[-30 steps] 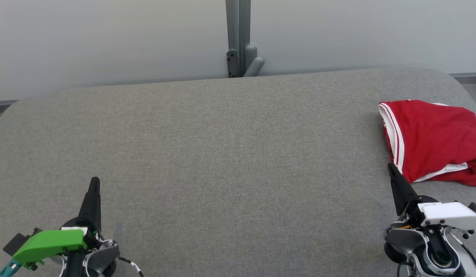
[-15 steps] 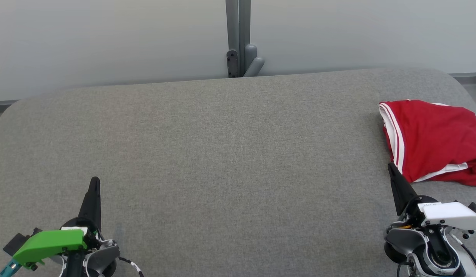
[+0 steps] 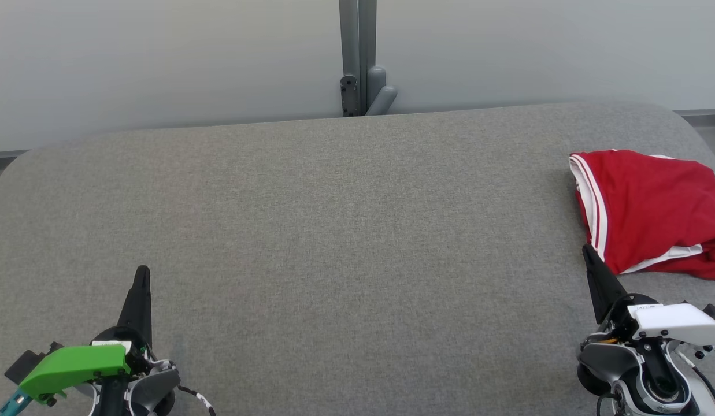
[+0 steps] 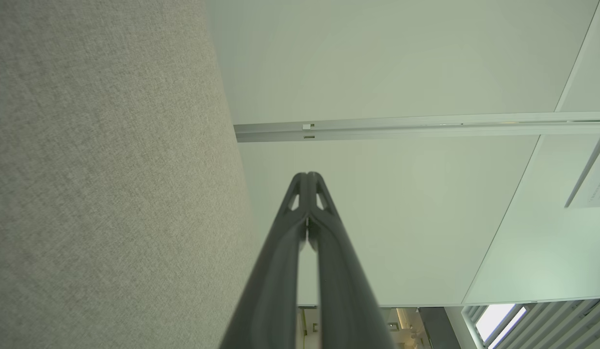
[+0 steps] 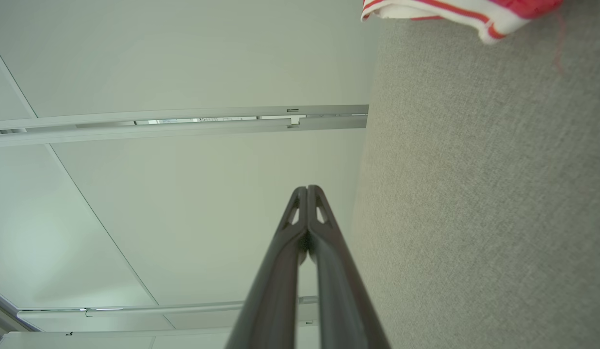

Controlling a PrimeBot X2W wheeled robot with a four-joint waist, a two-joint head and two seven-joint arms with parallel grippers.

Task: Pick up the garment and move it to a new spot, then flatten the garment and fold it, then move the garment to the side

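Folded red garment (image 3: 652, 211) at right edge of gray table (image 3: 334, 231); left gripper (image 3: 142, 271) and right gripper (image 3: 586, 249) fingers pressed together, holding nothing.

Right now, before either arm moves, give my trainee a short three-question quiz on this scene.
1. True or false: the red garment with white striped trim lies at the robot's left end of the grey fabric-covered table.
2. Which gripper's tip is nearer the garment? A. left gripper B. right gripper
3. Fill in: the jaws of both grippers are ___.
Key: 1 false; 2 B; 3 shut.
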